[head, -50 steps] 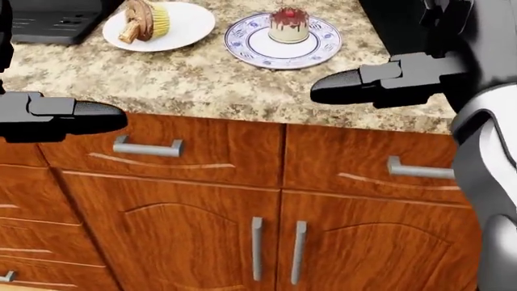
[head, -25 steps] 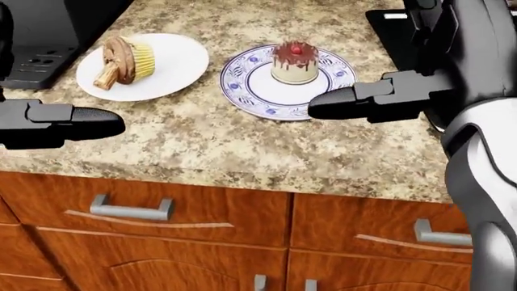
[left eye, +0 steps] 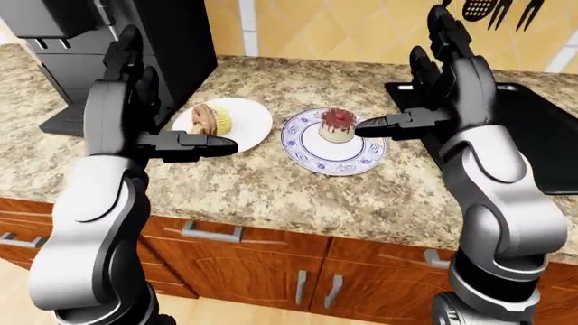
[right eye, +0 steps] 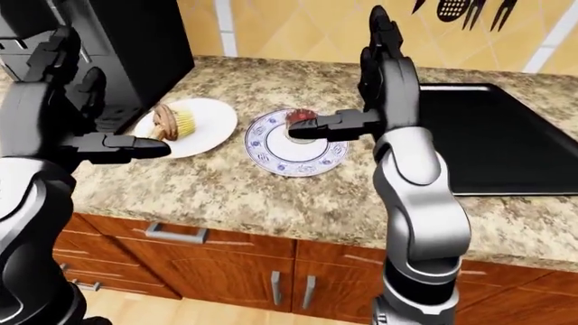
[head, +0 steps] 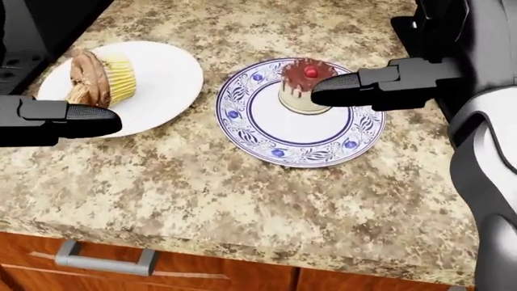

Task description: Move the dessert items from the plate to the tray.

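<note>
I'm holding my right hand point(left eye: 434, 88) open, fingers up, thumb sticking out level over the blue-patterned plate point(head: 266, 136), tip overlapping the little cake point(head: 299, 85) in head view; can't tell if touching. Nothing gripped. Cake w/ cherry is sitting upright toward the plate's back edge. My left hand point(left eye: 135, 101) is also hanging open and empty, thumb over the white plate point(head: 165, 79) w/ the muffin point(head: 101, 77) lying on its side. Black tray point(right eye: 492, 135) is lying on the bench point(head: 202, 194), right of the plates.
</note>
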